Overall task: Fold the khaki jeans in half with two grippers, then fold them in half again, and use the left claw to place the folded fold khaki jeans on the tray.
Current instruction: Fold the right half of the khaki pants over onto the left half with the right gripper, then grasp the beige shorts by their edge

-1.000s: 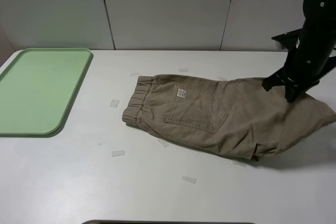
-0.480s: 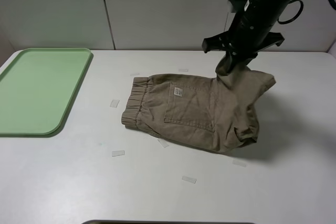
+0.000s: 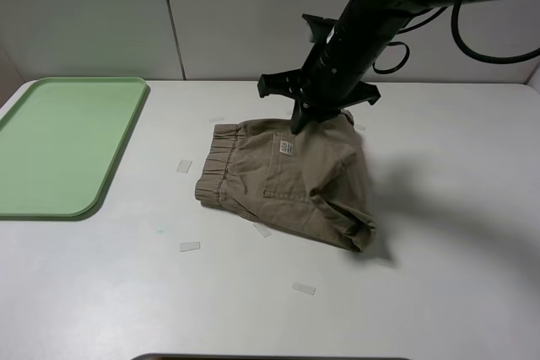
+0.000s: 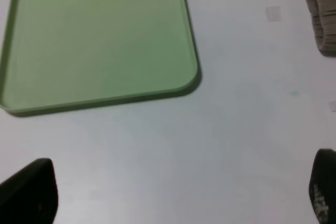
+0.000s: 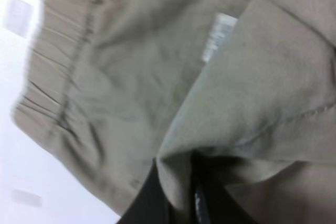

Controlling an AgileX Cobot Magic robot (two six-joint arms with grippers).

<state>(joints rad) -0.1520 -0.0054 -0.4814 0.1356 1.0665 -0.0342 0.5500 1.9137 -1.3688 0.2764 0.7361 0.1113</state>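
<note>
The khaki jeans (image 3: 287, 181) lie mid-table, waistband to the left, and their right half is lifted and doubled over. My right gripper (image 3: 302, 120) hangs above their back edge near the white label, shut on the leg-end cloth. The right wrist view shows the jeans (image 5: 115, 77) close up, with a fold pinched in the right gripper (image 5: 177, 195). My left gripper (image 4: 176, 195) is open over bare table, and only its fingertips (image 4: 31, 192) show. The tray (image 3: 59, 145) lies empty at the far left. In the left wrist view the tray (image 4: 100, 40) lies apart from the waistband (image 4: 317, 19).
Small clear tape pieces (image 3: 189, 247) are scattered on the white table around the jeans, one (image 3: 304, 288) in front of them. Grey wall panels close off the back. The right arm and its cables reach in from the upper right.
My right gripper has carried the leg end up and leftward from the table's right side, folding the jeans over toward the waistband. The spread cloth is now about half as long.
</note>
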